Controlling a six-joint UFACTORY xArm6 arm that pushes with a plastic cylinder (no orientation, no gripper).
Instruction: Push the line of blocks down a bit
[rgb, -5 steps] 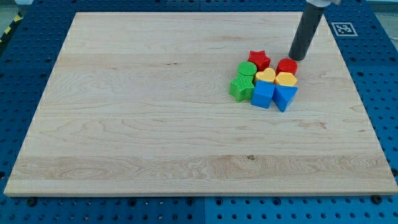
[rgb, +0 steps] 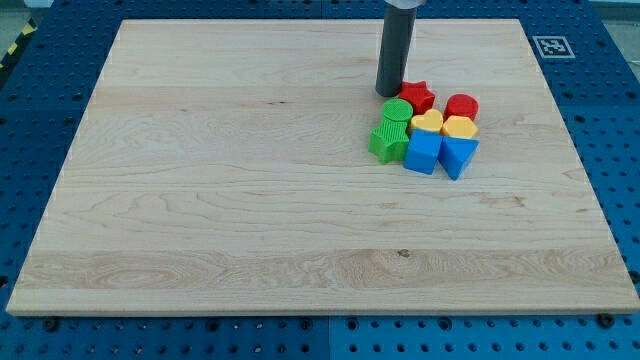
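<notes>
Several small blocks sit bunched together right of the board's middle. A red star (rgb: 417, 96) and a red cylinder (rgb: 461, 106) are at the cluster's top. Below them lie a yellow heart (rgb: 427, 122) and a yellow block (rgb: 460, 127). A green cylinder (rgb: 397, 110) and a green block (rgb: 388, 140) form the left side. A blue cube (rgb: 423, 152) and a blue triangular block (rgb: 458, 155) are at the bottom. My tip (rgb: 388, 93) rests on the board just above the green cylinder and just left of the red star.
The wooden board (rgb: 250, 200) lies on a blue perforated table (rgb: 620, 150). A black-and-white marker tag (rgb: 552, 45) sits off the board's top right corner.
My tip has moved left, from just above the red cylinder to the left of the red star. The blocks have not moved.
</notes>
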